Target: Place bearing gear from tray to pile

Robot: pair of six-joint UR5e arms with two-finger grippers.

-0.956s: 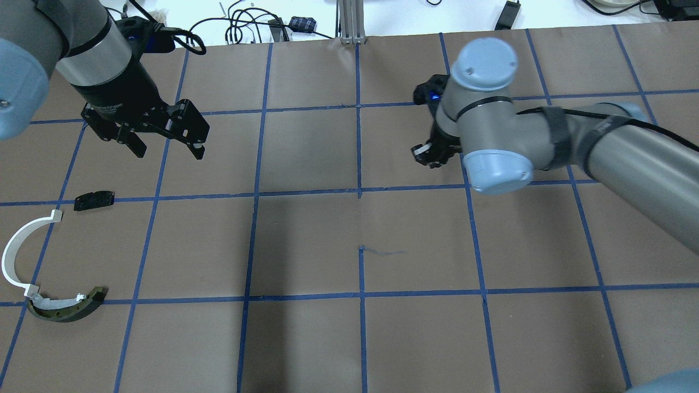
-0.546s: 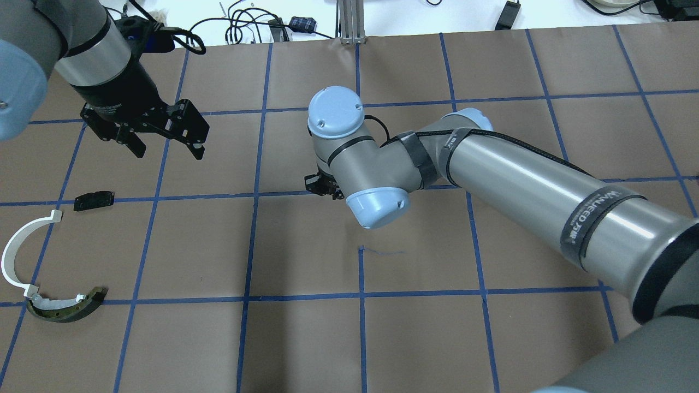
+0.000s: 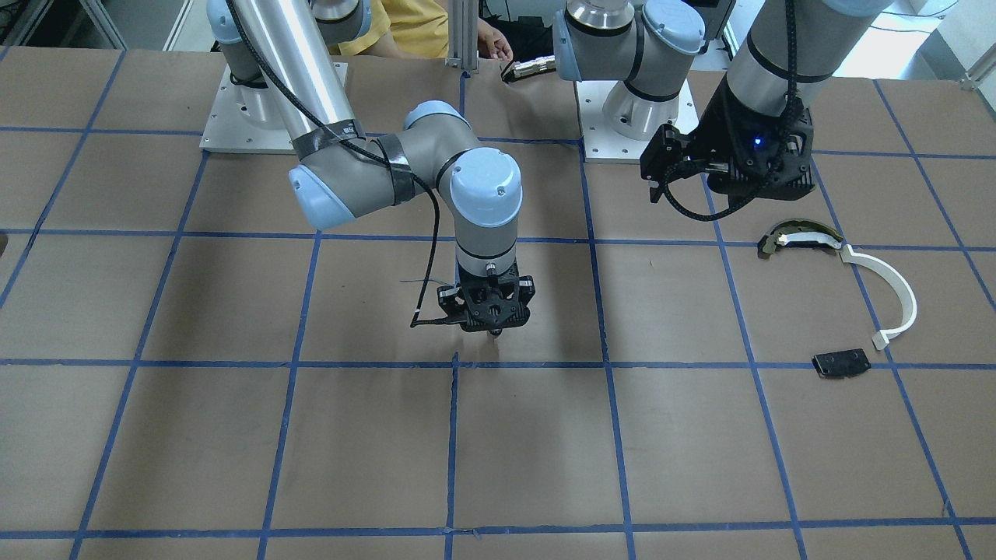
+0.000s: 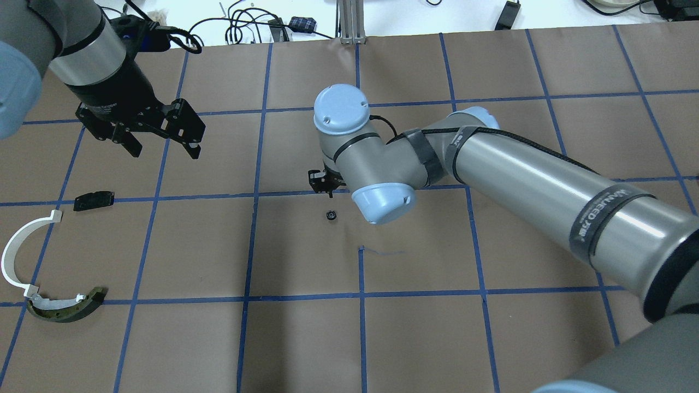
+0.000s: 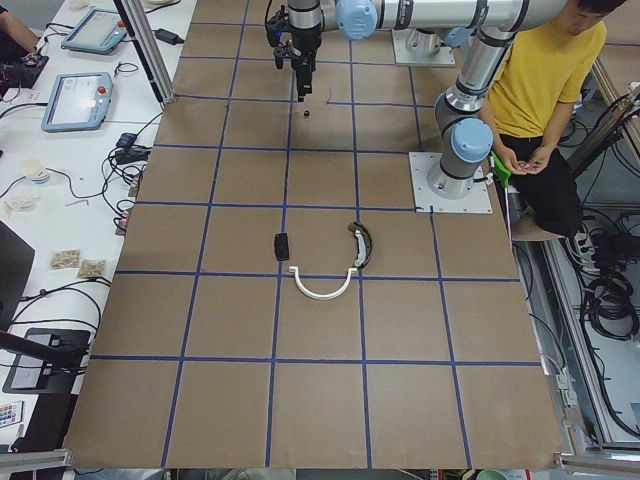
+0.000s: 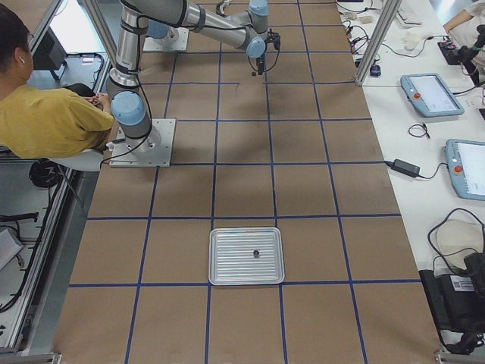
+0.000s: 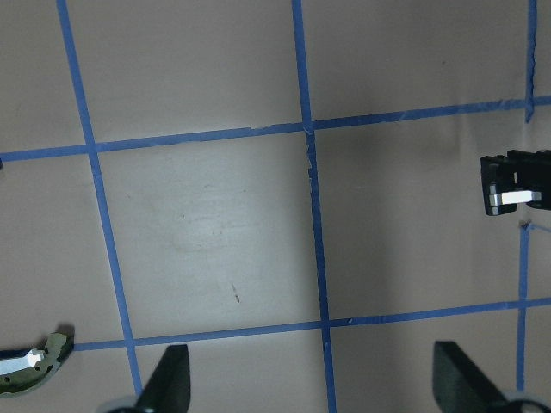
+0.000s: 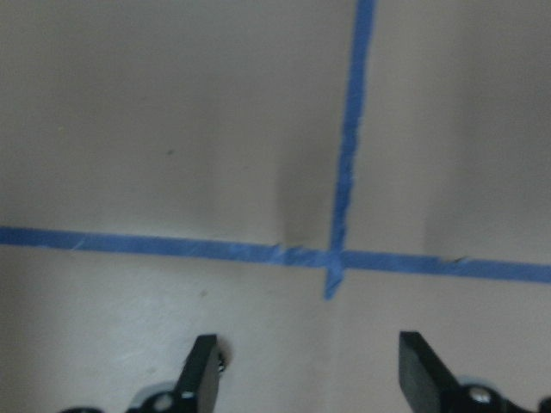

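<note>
Bearing gear (image 4: 330, 215) lies loose on brown paper at centre of overhead frame, just below right gripper (image 3: 492, 320). Right gripper hovers over it, jaws apart, nothing between.

Left gripper (image 4: 164, 146), upper left: spread wide, empty.

Pile, lower left, well apart from gear: white arc (image 4: 6, 256), olive-edged piece (image 4: 60, 315), black plate (image 4: 94, 200).

Looks like left arm's pickup. Right arm should clear off first. Centre fingers over small gear, descend straight, close gently. Part could roll or skid.

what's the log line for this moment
right gripper: open, empty | bearing gear: on table mid-grid, apart from pile | left gripper: open, hovering near pile
</note>
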